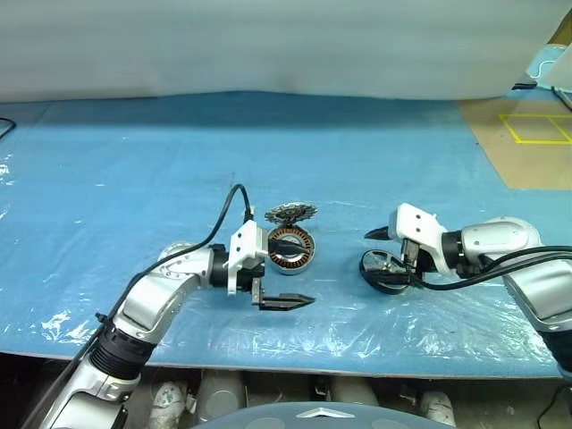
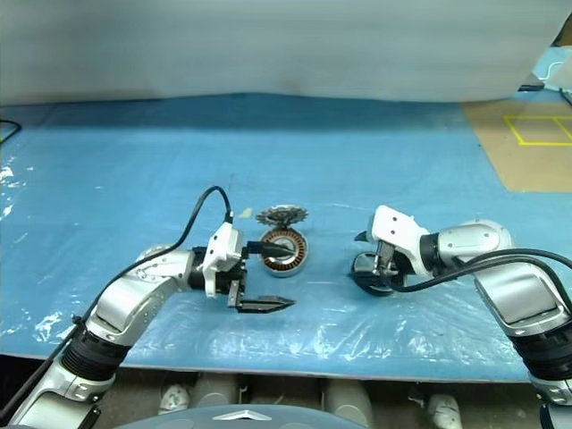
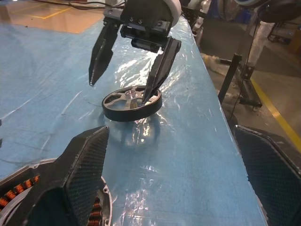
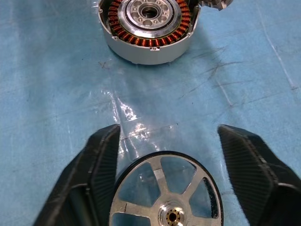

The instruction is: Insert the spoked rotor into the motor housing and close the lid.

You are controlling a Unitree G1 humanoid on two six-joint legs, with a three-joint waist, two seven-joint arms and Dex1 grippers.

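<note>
**Q:** Three parts lie on the blue worktop (image 1: 134, 197); taken from largest to smallest, how should each handle?

**A:** Motor housing (image 1: 290, 248): a grey metal puck with copper windings around a silver centre, lying open side up. It looks stiff and fairly heavy; hold the outer wall, never the windings. Lid (image 1: 290, 213): a toothed grey disc just behind the housing, apparently tilted. Judged rigid, with a finned rim that gives grip at the edge. Spoked rotor (image 4: 165, 193): a dark rim with shiny silver spokes and hub, flat on the worktop, well to the right of the housing. Likely light, stiff and smooth, so prone to slip; pinch across the rim or by one spoke.

**Q:** How are the arms posed?

**A:** Left claw (image 1: 284, 268): open and empty, reaching level from the housing's left, one finger over the windings and the other nearer the robot. Right claw (image 4: 165, 155): tilted down over the rotor, fingers spread wide. The fingertips hang above the rotor, one to each side of it, so nothing is gripped.
</note>
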